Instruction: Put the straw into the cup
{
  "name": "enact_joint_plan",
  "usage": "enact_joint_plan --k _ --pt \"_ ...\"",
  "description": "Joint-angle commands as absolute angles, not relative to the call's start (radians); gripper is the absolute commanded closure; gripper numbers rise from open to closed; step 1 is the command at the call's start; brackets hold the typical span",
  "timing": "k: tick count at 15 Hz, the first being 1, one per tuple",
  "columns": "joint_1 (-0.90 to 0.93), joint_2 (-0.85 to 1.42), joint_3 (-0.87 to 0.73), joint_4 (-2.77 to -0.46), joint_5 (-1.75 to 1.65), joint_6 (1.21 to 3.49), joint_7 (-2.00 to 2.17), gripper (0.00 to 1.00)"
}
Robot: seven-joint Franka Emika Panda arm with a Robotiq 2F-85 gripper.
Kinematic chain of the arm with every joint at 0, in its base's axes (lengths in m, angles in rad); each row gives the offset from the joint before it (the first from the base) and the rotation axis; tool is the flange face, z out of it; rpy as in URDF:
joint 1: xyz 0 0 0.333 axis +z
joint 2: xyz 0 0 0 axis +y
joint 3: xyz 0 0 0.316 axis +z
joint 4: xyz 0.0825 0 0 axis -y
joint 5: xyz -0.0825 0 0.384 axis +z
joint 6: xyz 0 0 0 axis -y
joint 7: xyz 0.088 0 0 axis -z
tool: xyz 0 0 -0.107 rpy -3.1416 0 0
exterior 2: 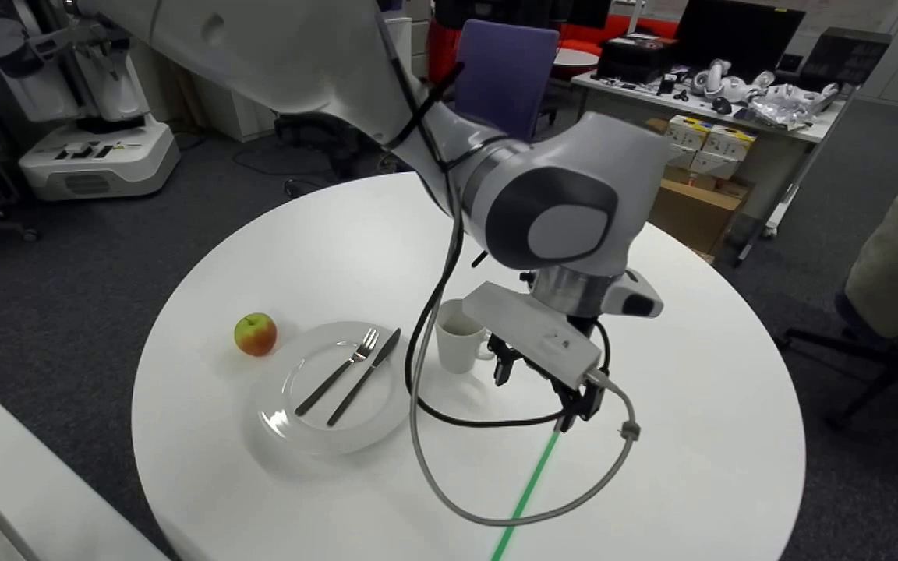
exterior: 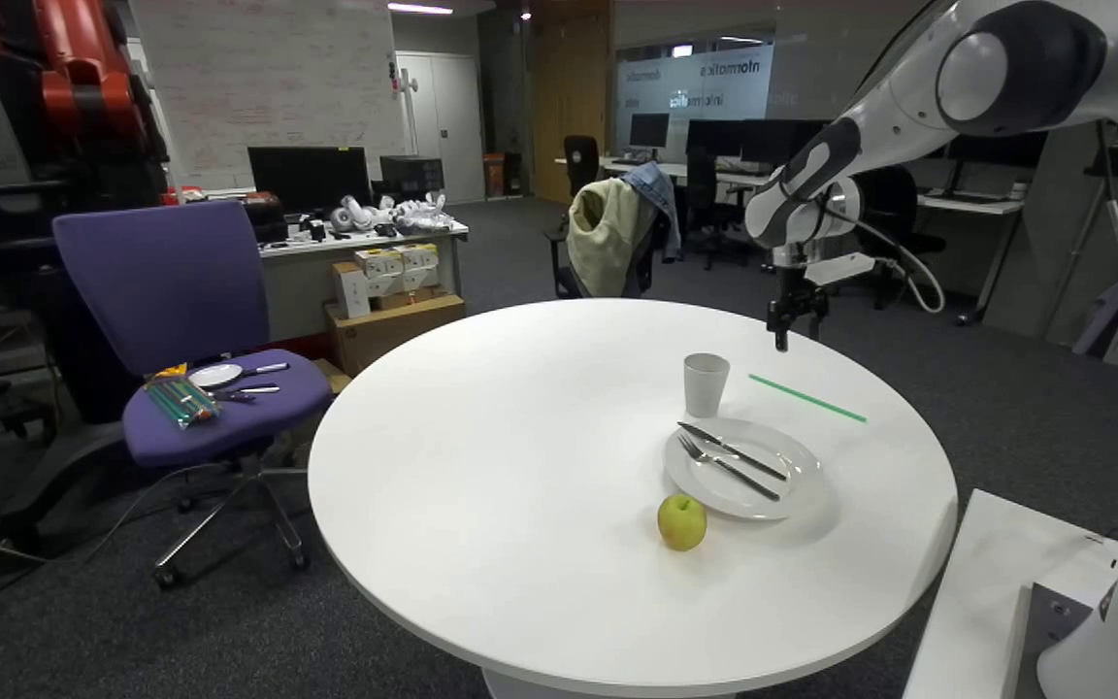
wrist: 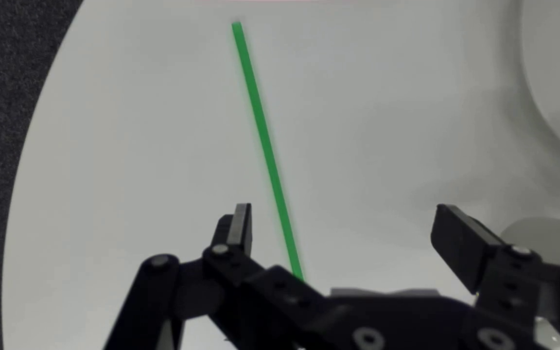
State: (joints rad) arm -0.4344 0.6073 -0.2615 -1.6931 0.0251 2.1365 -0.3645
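Note:
The green straw point(exterior: 806, 397) lies flat on the round white table point(exterior: 481, 466). It also shows in an exterior view point(exterior 2: 533, 485), where the gripper hides its upper end, and in the wrist view point(wrist: 262, 131). The white cup point(exterior: 705, 386) stands upright beside the plate; its handle shows in an exterior view point(exterior 2: 458, 339). In the wrist view part of the cup point(wrist: 552, 236) shows behind a finger. My gripper point(exterior: 798, 336) is open, empty and above the table. In the wrist view the straw passes between the fingers point(wrist: 344, 209), nearer the left one.
A white plate point(exterior: 802, 495) with a fork point(exterior: 729, 468) and a knife point(exterior: 734, 450) on it lies beside the cup. An apple point(exterior: 682, 522) sits at the plate's edge side. A purple chair point(exterior: 219, 408) with items on it stands off the table.

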Motion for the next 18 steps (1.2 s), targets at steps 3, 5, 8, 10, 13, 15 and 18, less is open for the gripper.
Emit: enact_joint_plan --k 3,5,8,10,13,15,18 --pt "-0.431 0.744 -0.238 -1.688 -0.04 2.337 -0.312 0.0" --pt "-0.449 0.792 -0.22 -1.658 -0.04 2.343 -0.345 0.0" --pt "-0.503 0.822 -0.171 -1.608 -0.024 2.271 -0.469 0.0" --pt "-0.536 0.835 -0.145 -1.571 -0.016 2.22 -0.545 0.0" --pt "-0.577 0.843 -0.129 -1.513 -0.007 2.143 -0.618 0.0" --pt "-0.594 0.849 -0.129 -1.476 0.0 2.1 -0.641 0.0" --pt "-0.603 0.867 -0.135 -1.435 0.004 2.056 -0.622 0.0"
